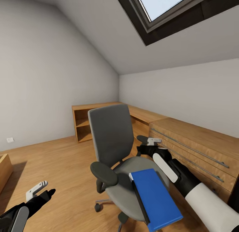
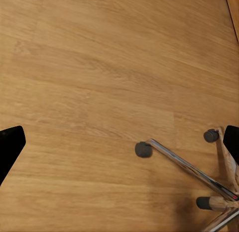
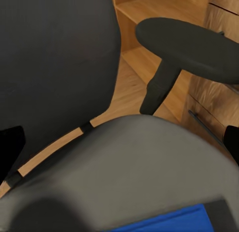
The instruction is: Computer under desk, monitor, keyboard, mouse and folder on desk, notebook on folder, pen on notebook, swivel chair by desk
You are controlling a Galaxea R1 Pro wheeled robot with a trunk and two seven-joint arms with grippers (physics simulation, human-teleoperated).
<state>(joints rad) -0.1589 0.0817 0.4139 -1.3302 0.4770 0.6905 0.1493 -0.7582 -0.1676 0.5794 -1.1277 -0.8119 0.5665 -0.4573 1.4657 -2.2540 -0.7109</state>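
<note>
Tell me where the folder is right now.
In the head view the folder lies on the swivel chair's seat, at its front edge and overhanging it, just below the right gripper and beside the wooden drawer chest.

Wooden floor (image 1: pixel 59 159) under the swivel chair (image 1: pixel 113 139), blue folder (image 1: pixel 154 195) flat on its grey seat.

The chair (image 1: pixel 114 149) stands on open wood floor (image 1: pixel 56 159), with clear room on its left side. On its right, the drawer chest (image 1: pixel 196 149) sits near, leaving a narrow gap. The right gripper (image 1: pixel 147 147) is held in the air, facing the seat. The folder (image 1: pixel 156 198) covers the seat front; 2 armrests flank it.
</note>
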